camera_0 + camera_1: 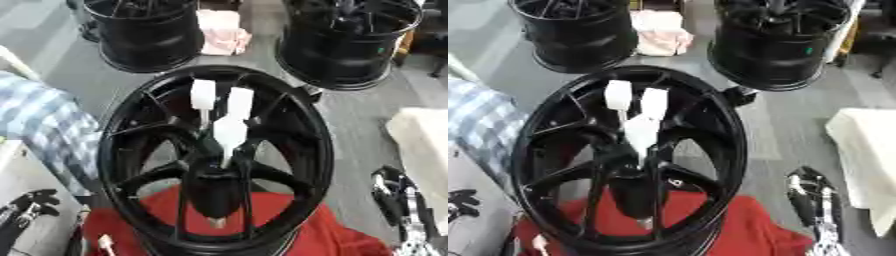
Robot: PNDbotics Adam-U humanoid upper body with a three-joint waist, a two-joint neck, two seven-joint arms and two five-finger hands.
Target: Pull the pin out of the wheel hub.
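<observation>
Standing in wheel hub (214, 165), white pins (229, 131); both hands low, apart from it, fingers unclear.

Both far wheels (149, 32) are cut off by the top edge.

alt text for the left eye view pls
A black wheel hub stands on a red cloth, white pin pieces sticking from its centre. The robot's hands rest low: left hand, right hand.
</observation>
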